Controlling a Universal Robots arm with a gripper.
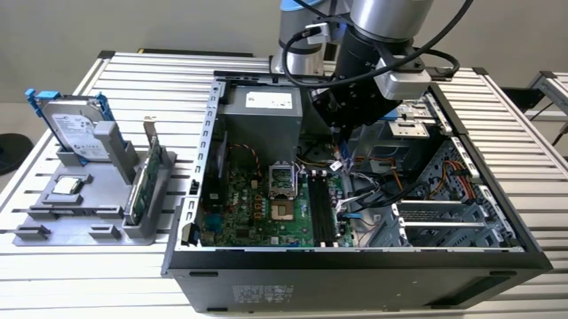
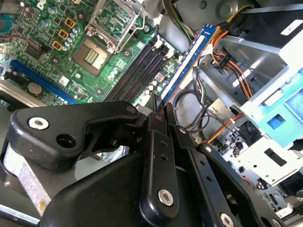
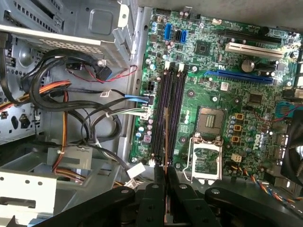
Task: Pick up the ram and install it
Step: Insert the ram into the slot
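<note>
The ram (image 2: 187,59), a narrow blue-tinted stick, juts out from between my fingers in the second wrist view. In the first wrist view the ram (image 3: 165,137) is edge-on, a thin line lying along the black memory slots (image 3: 169,109). My gripper (image 2: 161,108) is shut on one end of it, and the gripper (image 3: 165,174) hangs over the slots' end. In the exterior view the gripper (image 1: 341,129) is inside the open computer case (image 1: 355,262), above the motherboard (image 1: 257,212) and short of the slots (image 1: 321,209).
A bundle of cables (image 1: 373,183) and a metal drive cage (image 1: 443,216) fill the case on the exterior view's right. The open processor socket (image 1: 279,183) sits beside the slots. On the exterior view's left, a grey stand (image 1: 80,219) holds a hard drive (image 1: 76,129) and a green card (image 1: 146,179).
</note>
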